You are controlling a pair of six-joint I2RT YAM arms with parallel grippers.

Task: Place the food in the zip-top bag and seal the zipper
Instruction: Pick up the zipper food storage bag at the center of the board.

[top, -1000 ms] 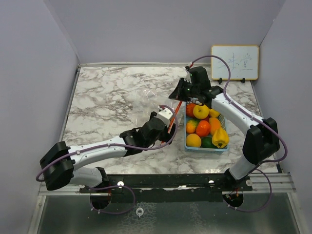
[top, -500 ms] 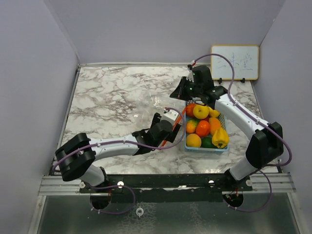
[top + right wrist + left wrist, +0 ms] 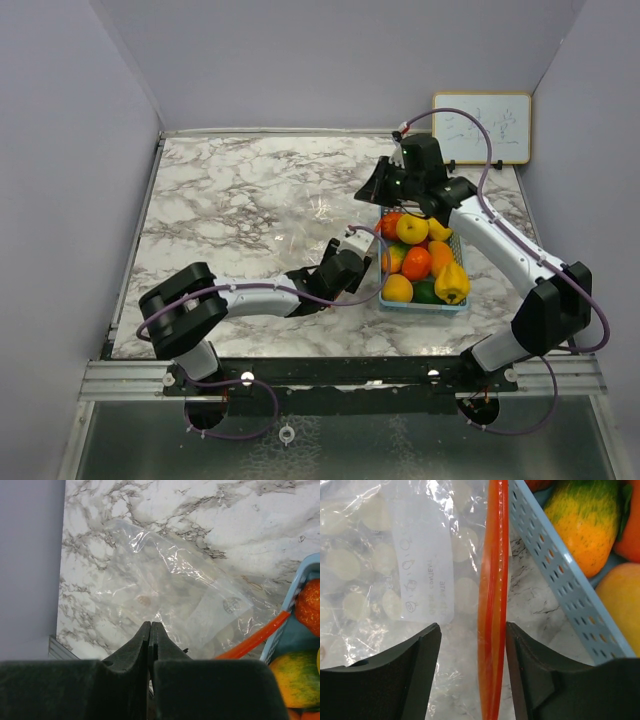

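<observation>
Left wrist view: left claw (image 3: 472, 630) is open, its fingers apart and straddling the orange zipper (image 3: 492, 580) of the zip-top bag (image 3: 375, 570). The zipper strip runs straight ahead between the fingers, nearer the right-hand one; can't tell if it touches. The clear bag lies flat on the marble table (image 3: 527, 600), left of and ahead of the claw, white label (image 3: 422, 565) facing up. The blue basket (image 3: 560, 575) is just right of the claw, its perforated wall right beside the zipper. The food (image 3: 592, 525) sits in the basket, ahead-right of this claw: a green-orange piece, a yellow one nearer, orange-red bits at the frame edge.

Right wrist view: right claw is closed, fingers pressed together, nothing visible between them. It hangs above the table. The crumpled bag lies below and ahead of its tips, and the zipper runs off to the claw's right to the basket corner.

Top external view: basket of food lies below and to the near side of the right claw, and just right of the left claw. Claws apart.
</observation>
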